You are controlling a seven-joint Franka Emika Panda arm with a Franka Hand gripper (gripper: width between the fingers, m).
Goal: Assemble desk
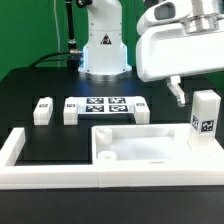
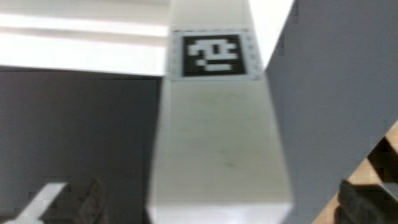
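Black table point(image 1: 35, 85) under a green backdrop, fenced along the near side by low white bars point(image 1: 50, 178), is where my desk kit lies in pieces. The tabletop point(image 1: 140, 145) rests hollow side up against the front bar. One leg looks joined to it, so I judge the job barely begun: every other leg has yet to be brought over and fixed in. The first leg point(image 1: 42, 110) and the second leg point(image 1: 70, 112) lie beside the marker board point(image 1: 105, 107), toward the exterior view's left; a fourth lies at the board's right end. The third leg point(image 1: 205, 115) stands upright on the tabletop's far corner at the exterior view's right, and that is the one I am at. My claw point(image 1: 186, 98) hangs about its top with the jaws spread wide. In the wrist view this tagged leg runs between my fingers point(image 2: 50, 205), but nothing is clamped, and whether either finger touches it I cannot tell.
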